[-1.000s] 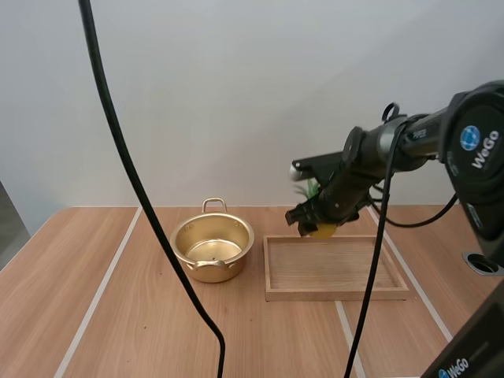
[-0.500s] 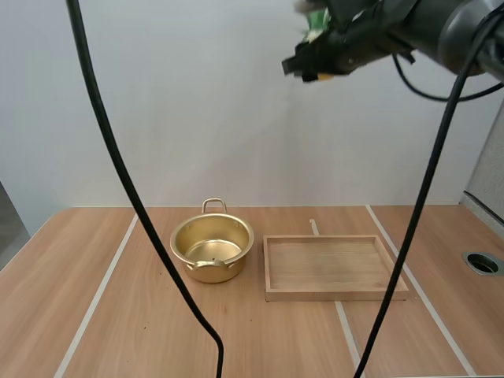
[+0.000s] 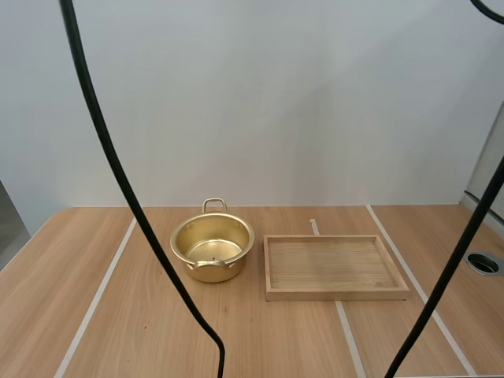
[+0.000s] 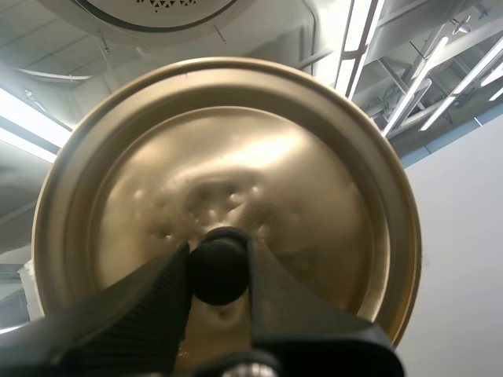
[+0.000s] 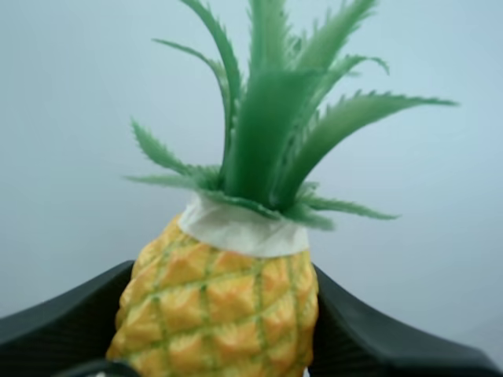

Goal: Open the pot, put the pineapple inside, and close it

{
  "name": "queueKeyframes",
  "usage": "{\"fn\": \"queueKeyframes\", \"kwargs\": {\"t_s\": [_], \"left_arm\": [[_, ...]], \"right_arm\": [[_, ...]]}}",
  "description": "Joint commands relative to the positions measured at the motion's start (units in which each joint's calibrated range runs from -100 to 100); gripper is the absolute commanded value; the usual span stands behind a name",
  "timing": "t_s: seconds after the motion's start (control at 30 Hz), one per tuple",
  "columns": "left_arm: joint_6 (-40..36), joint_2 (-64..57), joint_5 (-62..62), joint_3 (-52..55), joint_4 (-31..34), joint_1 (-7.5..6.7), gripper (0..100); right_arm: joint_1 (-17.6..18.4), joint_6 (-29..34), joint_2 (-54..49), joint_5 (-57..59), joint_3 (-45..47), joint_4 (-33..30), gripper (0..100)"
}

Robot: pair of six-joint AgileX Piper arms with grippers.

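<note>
A: What does the high view give?

B: The wooden table (image 3: 47, 276). On it lies the wooden tray (image 3: 339, 295), flat, with its long side running across. Just beside the tray's left end, with a small gap between, stands the gold pot (image 3: 232, 268). It is open, with one loop handle toward the far wall and one toward the camera.

A: And the lid?

B: The left wrist view has it. The gold lid (image 4: 236, 149) turns its knob side to the camera. The left gripper (image 4: 216, 259) hides the lid's near edge and pinches the black knob (image 4: 220, 273) between its tips.

A: The pineapple?

B: The right wrist view has that. The right gripper (image 5: 220, 275) is clamped on the pineapple (image 5: 224, 310) at its yellow body, with black fingers (image 5: 63, 322) pressed to either flank. Its long axis runs across the fingers, and the green crown (image 5: 275, 133) points up. The frame edge cuts off its base.

A: Where does it hang, relative to the pot?

B: I cannot tell; behind it there is only a plain pale background.

A: Anything smaller?

B: A white collar (image 5: 244, 229) sits between crown and body. It is perhaps paper.
</note>
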Motion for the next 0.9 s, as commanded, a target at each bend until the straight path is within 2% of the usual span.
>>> {"fn": "queueKeyframes", "kwargs": {"t_s": [0.0,0.1,0.2,0.33,0.47,0.63,0.87], "left_arm": [[-0.6,-0.8,-3.2,-0.1,-0.2,-0.19,0],[-0.6,-0.8,-3.2,-0.1,-0.2,-0.19,0],[-0.6,-0.8,-3.2,-0.1,-0.2,-0.19,0],[-0.6,-0.8,-3.2,-0.1,0.5,-0.19,0],[-0.6,-0.8,-1.9,-0.1,2.9,-0.19,0],[-0.6,-0.8,1.4,-0.1,4.2,-0.19,0],[-0.6,-0.8,1.6,-0.1,5.8,-0.19,0]], "right_arm": [[1.1,-6.8,1.5,6.9,-0.3,9.2,0],[3.8,-17.2,5.4,21.5,-0.3,18.7,0],[7.4,-19.3,10.7,35.8,-0.3,21.0,0],[11.8,-19.3,19.3,47.6,-0.3,15.3,0],[14.0,-19.3,28.7,55.6,-0.3,7.9,0],[14.2,-21.4,38.0,67.0,-0.3,5.1,0],[14.2,-23.8,46.4,67.3,-0.3,0.5,0]]}}
